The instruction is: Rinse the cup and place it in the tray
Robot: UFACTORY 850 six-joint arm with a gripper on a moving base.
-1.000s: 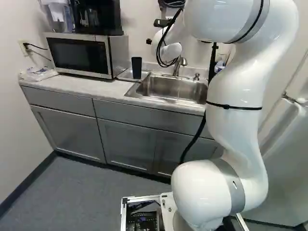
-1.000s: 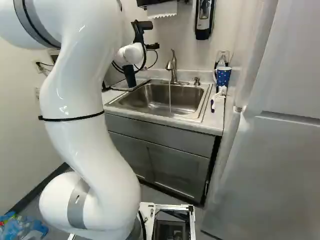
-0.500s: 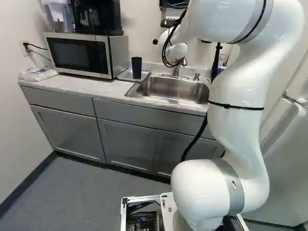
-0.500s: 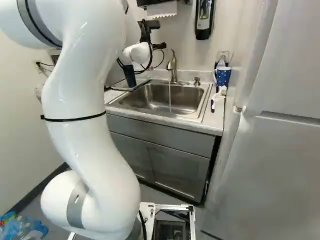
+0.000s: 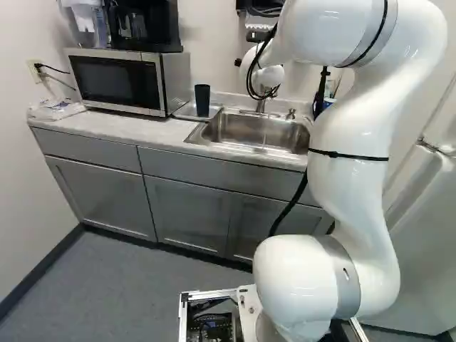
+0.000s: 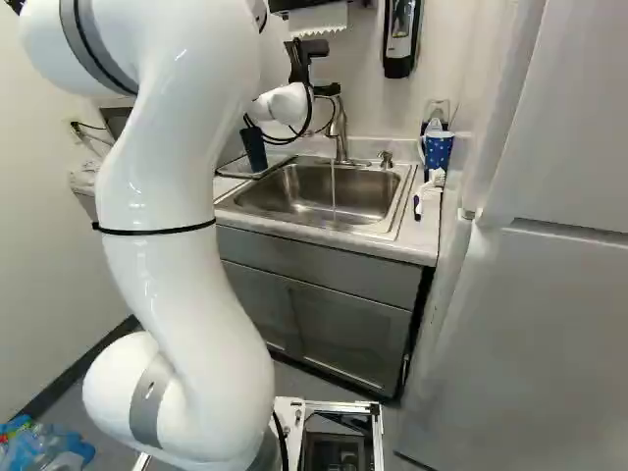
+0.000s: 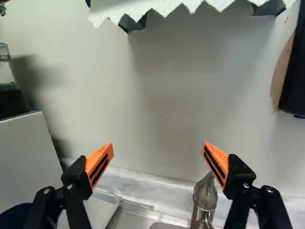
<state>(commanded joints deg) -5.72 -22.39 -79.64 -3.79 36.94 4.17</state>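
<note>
gripper: black, two-fingered, orange-padded gripper (image 6: 328,89), open, its fingers spread wide toward the white wall (image 7: 167,95)
arm: white jointed arm (image 6: 177,226), reaching toward the sink, its wrist near the faucet
cup: tall dark blue tumbler (image 5: 202,100), upright in the tray, apart from the gripper
tray: shallow metallic tray (image 5: 186,110) on the pale counter (image 5: 146,128), between microwave and sink
microwave: silver box with a black door (image 5: 117,80)
sink: stainless steel basin (image 6: 314,191)
faucet: curved metal faucet (image 6: 340,132), a thin stream of water (image 6: 334,186) falling into the sink
mug: blue, white-dotted mug (image 6: 438,149), right of the sink in the right base view
</note>
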